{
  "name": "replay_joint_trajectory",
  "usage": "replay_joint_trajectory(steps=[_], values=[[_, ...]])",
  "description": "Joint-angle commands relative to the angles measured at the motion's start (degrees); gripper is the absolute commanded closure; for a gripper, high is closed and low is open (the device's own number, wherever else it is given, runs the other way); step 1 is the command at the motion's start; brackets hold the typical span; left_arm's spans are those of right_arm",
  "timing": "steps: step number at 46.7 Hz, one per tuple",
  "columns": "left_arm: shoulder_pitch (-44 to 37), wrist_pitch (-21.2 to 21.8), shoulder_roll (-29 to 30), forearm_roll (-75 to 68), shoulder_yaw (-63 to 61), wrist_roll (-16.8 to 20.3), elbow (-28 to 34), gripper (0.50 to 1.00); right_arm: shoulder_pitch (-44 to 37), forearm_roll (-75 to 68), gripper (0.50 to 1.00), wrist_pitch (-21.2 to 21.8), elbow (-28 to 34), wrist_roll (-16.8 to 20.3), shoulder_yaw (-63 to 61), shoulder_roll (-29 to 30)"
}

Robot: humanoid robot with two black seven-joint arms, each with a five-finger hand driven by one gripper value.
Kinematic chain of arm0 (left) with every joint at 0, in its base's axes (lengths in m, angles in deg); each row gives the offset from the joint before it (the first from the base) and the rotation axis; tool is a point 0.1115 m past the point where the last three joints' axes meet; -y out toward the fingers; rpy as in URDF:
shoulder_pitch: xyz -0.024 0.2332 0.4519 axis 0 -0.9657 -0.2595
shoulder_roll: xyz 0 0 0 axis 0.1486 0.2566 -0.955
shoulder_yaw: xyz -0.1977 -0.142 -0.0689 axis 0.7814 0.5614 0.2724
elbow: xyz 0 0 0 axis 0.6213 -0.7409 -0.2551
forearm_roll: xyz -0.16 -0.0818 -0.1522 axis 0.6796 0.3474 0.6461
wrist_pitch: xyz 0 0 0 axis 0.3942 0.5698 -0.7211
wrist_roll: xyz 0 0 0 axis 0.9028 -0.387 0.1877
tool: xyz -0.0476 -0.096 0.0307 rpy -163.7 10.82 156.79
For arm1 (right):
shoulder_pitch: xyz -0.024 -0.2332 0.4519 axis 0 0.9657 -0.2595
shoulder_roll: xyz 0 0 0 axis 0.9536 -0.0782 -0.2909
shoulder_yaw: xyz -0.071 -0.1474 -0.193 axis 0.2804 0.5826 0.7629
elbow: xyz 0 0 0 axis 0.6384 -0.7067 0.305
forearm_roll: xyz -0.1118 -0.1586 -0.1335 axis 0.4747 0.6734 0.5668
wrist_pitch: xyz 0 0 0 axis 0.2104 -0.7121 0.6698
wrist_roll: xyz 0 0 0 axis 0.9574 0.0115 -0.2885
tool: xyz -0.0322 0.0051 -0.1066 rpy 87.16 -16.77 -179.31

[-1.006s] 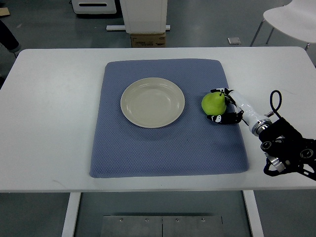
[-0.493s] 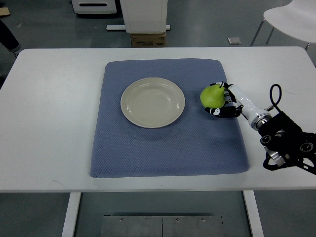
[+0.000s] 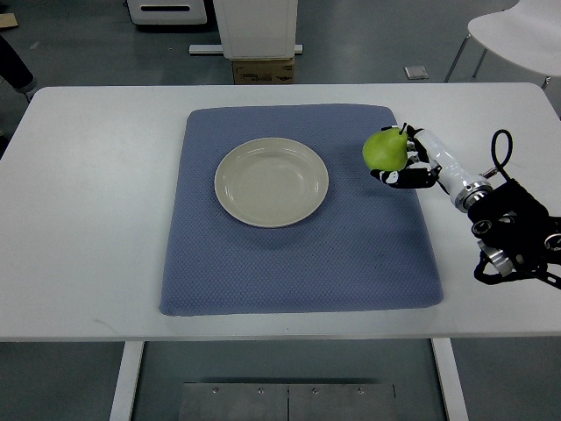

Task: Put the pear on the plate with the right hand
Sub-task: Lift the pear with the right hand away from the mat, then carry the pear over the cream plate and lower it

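A green pear is held in my right hand, whose black fingers curl around its right and lower sides. The hand and pear hover over the right edge of the blue mat. The arm comes in from the right edge of the top view. A round cream plate lies empty on the mat, to the left of the pear with a gap of mat between them. The left arm does not show.
The mat lies on a white table. Beyond the table's far edge stand a white cabinet base with a cardboard box and, at the top right, a white chair.
My right hand has lifted the pear and carried it up the picture, away from the table's near edge, and slightly right. The plate has not moved.
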Motion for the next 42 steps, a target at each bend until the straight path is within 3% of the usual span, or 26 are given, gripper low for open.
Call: replay_joint_trajectory(steps=[1,13,26,42], values=[[0.00,0.00,0.00,0.00,0.00,0.00,0.00,0.500,-1.49,-0.59,1.000,0.91,0.26,0.01,-0.14,-0.68],[0.00,0.00,0.00,0.00,0.00,0.00,0.00,0.500,-5.62,-0.86,1.000,2.05,0.44,0.27,-0.06,0.90],[0.00,0.00,0.00,0.00,0.00,0.00,0.00,0.500,-10.37,-0.86,1.000,3.63,0.09,0.71,0.47,9.34],[0.00,0.00,0.00,0.00,0.00,0.00,0.00,0.500,-9.93,-1.03,1.000,3.64,-2.19,1.68,3.90,20.32]])
